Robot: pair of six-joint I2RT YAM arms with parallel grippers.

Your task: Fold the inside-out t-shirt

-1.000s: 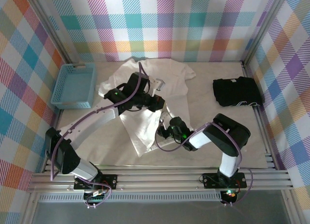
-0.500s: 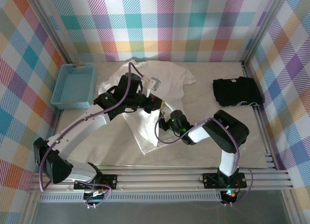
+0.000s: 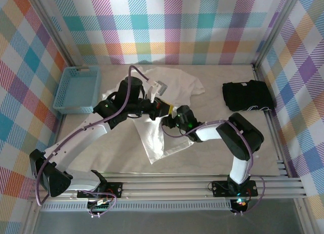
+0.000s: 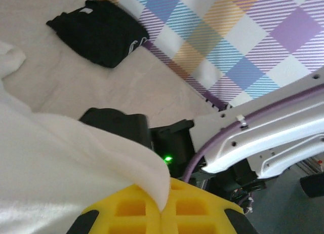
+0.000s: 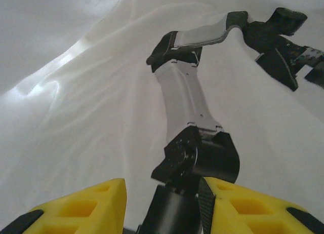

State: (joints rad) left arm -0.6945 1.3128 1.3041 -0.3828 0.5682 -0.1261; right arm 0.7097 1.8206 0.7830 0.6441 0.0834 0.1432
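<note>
Left gripper point(image 4: 163, 207): clenched on a thin fold of the inside-out t-shirt point(image 3: 174, 84); the cloth rises between the yellow fingers point(image 4: 126, 208).
Right gripper point(image 5: 159, 193): jaws apart, nothing between them that I can see; it sits well below the left gripper, its arm coming from the right.
Shirt position: spread and wrinkled under both grippers, running from behind them to a narrow tail on their near side.
Risk, slip: the pinch takes only a slim edge, so a quick pull may free it.
Risk, collision: the left gripper is well above the right one, so an up or down move by either could knock the other or snag the purple cable point(image 3: 132, 72).
Risk, wrong layer: closing the right jaws here may catch two layers, or none.
Risk, drag: lifting from one point may bunch the loose cloth instead of laying it flat.
Left edge: blue basket point(image 3: 61, 92), well off to the left gripper's left.
Right edge: black folded garment point(image 3: 247, 95), well apart on the right gripper's right.
Far edge: the shirt's far side lies near the plaid wall point(image 3: 167, 26), leaving little room beyond the grippers.
Open room: bare table point(image 3: 212, 143) nearer than the grippers, to the right of the shirt's tail.
</note>
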